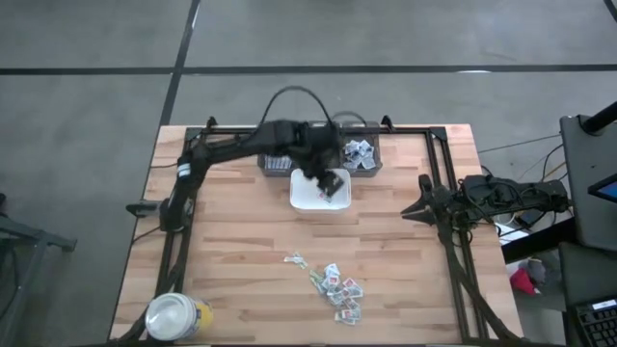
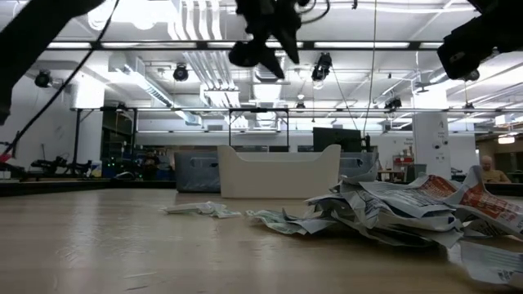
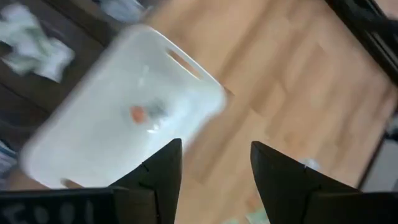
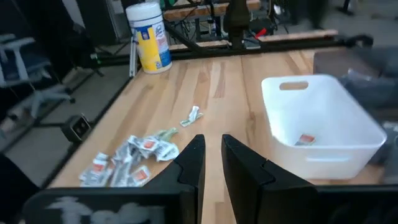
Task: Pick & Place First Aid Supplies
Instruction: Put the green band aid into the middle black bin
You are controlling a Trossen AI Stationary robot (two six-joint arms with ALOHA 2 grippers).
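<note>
**Packets: one in the tray, the heap on the near boards**

Packets (image 1: 337, 287) lie in a loose heap on the wooden table (image 1: 231, 251), toward its near edge and a little right of centre, with one strip (image 1: 294, 258) just apart on the heap's left. From the low camera I see the same heap (image 2: 392, 212) crumpled in the foreground, white with red and green print. A single packet (image 4: 303, 139) with an orange mark sits on the floor of the white tray (image 4: 323, 124); my left wrist camera shows it too (image 3: 146, 114), blurred. The tray (image 1: 301, 198) stands near the far middle of the table, touching or just in front of a dark bin (image 1: 362, 154) that holds more packets.

My left gripper (image 1: 328, 181) hangs over the tray, well above it in the low view (image 2: 265, 45). Its fingers (image 3: 163, 171) stand about half open and carry nothing; bare boards show between them, the tray beyond and to the left.

My right gripper (image 4: 211, 155) waits off to the table's right side (image 1: 424, 204), pointed across the boards toward the left side. Its fingers are nearly together, a narrow gap left between them, and nothing is in that gap.

A yellow jar (image 1: 175, 316) with a white lid sits at the near left corner.
</note>
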